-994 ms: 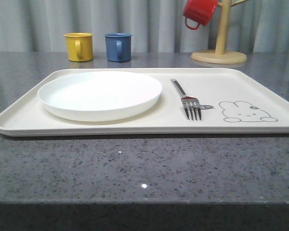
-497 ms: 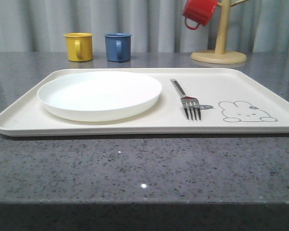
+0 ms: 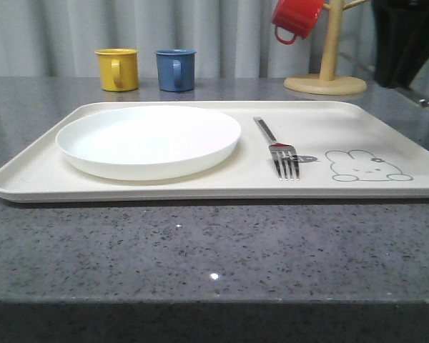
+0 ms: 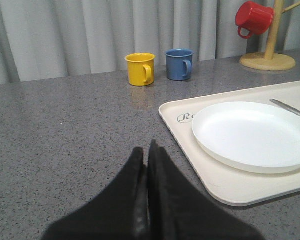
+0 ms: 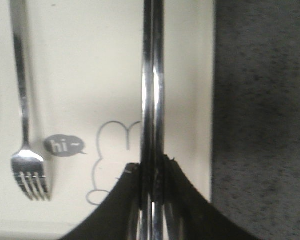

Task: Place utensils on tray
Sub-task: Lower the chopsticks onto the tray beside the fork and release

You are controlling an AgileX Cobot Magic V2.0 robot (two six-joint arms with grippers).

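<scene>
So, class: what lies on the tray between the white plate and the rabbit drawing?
The fork lies there on the tray, between the plate and the rabbit drawing, tines toward the camera; the front view shows it.

Your left gripper has matte black, tapering fingers; your right gripper has similar black, wedge-shaped fingers.
</scene>
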